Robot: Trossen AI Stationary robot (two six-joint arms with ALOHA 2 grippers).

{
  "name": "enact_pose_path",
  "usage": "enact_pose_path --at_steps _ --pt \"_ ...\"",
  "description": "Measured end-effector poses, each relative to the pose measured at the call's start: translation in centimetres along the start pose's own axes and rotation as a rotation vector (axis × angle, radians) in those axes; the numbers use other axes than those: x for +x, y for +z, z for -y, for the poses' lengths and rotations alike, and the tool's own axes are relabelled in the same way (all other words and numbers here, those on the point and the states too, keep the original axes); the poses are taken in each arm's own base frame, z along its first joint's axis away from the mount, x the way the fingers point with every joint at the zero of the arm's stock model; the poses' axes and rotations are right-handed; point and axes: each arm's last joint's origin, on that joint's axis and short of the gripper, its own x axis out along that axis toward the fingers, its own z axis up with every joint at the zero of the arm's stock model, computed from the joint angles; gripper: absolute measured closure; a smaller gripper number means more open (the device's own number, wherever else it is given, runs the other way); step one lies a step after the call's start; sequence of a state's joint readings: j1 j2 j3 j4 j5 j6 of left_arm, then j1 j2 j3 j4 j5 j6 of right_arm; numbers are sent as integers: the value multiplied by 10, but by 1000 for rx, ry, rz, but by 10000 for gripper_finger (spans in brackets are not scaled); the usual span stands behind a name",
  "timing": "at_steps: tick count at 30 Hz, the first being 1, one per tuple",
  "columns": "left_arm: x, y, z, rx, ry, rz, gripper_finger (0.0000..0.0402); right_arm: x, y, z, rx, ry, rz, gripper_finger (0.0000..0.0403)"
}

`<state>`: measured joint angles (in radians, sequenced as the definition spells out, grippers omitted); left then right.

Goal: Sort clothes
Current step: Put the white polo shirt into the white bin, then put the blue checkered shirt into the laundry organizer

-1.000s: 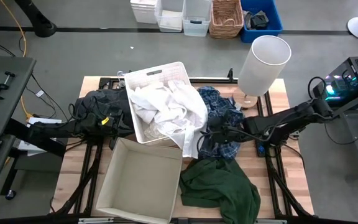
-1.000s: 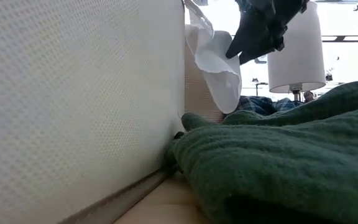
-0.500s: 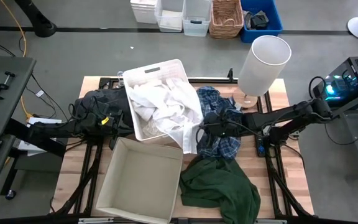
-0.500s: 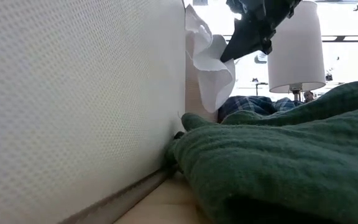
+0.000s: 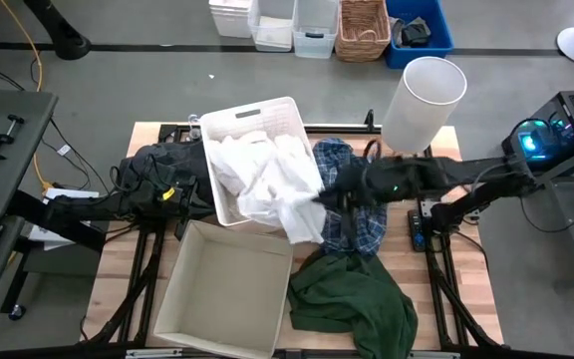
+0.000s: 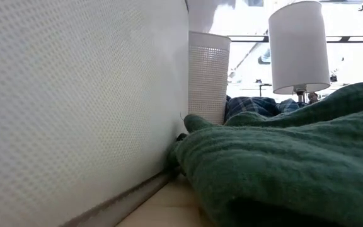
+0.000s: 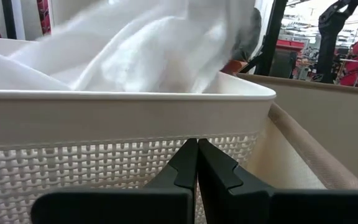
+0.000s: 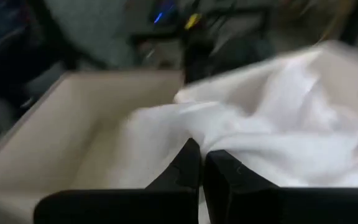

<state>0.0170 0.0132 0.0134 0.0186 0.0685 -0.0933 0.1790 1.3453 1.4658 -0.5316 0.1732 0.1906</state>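
Wooden table (image 5: 461,150) carries clothes (image 5: 267,179), concrete floor (image 5: 138,60) around.

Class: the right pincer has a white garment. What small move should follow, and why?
Probably lower it into the slotted basket: the right pincer is shut on the white garment, which still lies largely in there.

Both arms reach inward over the table.
Left gripper (image 7: 197,163) rests low at the left, fingers pressed together. Right gripper (image 8: 202,163) is raised mid-table, fingers clamped on white cloth (image 8: 272,130).
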Motion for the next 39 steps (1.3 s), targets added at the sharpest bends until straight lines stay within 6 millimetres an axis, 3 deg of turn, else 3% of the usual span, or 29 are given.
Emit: enact_pose_path --at_steps 3,7,13,17,22,29,34,39 --pt "0 0 0 0 0 1 401 12 17 12 -41 -85 95 402" --pt "0 0 0 0 0 0 401 53 24 38 -29 -169 193 402" --pt "0 0 0 0 1 0 401 123 4 84 80 -279 176 402" --pt "0 0 0 0 1 0 401 144 -6 100 172 -247 164 402" --pt "0 0 0 0 1 0 401 152 -18 102 233 -146 63 359" --pt "0 0 0 0 1 0 401 151 -23 94 237 -146 12 204" --pt "0 0 0 0 1 0 401 144 -6 88 223 -137 23 117" --pt "0 0 0 0 1 0 401 134 11 87 173 -144 24 84"
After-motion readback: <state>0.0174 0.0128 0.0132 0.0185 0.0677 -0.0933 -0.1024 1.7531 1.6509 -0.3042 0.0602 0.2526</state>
